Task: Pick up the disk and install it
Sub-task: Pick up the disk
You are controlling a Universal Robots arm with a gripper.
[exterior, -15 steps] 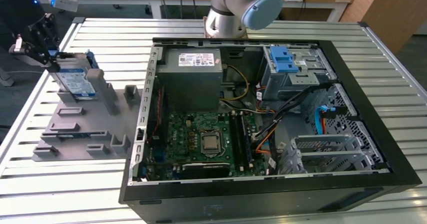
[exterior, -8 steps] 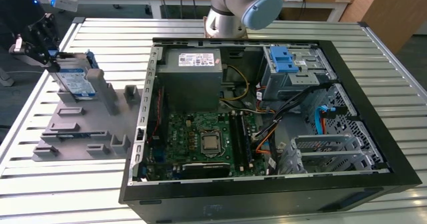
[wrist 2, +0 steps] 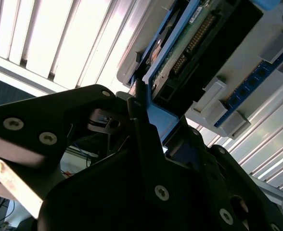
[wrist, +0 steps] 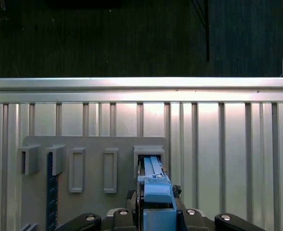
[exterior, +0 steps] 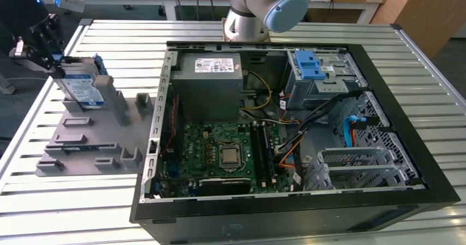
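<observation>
At the exterior view's left, the disk (exterior: 78, 87) stands on edge in a slot of a grey holder (exterior: 87, 141) that lies on the slatted metal worktop (exterior: 65, 207). Claw (exterior: 52, 60) is at the disk's upper end, narrowed onto its blue frame. The disk's lower end sits down among the holder's posts. Just beside the holder, toward the exterior view's right, the open computer case (exterior: 407, 163) lies on its side, with a grey power-supply box (exterior: 211, 73) at the far end. A green main board (exterior: 226, 152) lies nearer, and blue latch tabs (exterior: 309, 65) sit on the drive cage in the far corner. The arm (exterior: 251, 16) rises behind the case. Second wrist view: black claw (wrist 2: 144, 113) closed against the blue frame of the disk (wrist 2: 189, 43), whose green underside and connector face the camera. Holder (wrist 2: 216, 94) and worktop slats (wrist 2: 40, 38) lie beyond. First wrist view: disk (wrist: 153, 168) seen edge-on, far end inside a pocket of the holder (wrist: 93, 144). Claw (wrist: 156, 211) grips the blue frame at the near end. Holder rests on the worktop (wrist: 228, 144), with dark floor (wrist: 132, 38) past its edge. Cannot tell whether the disk is raised off the pocket's bottom.
</observation>
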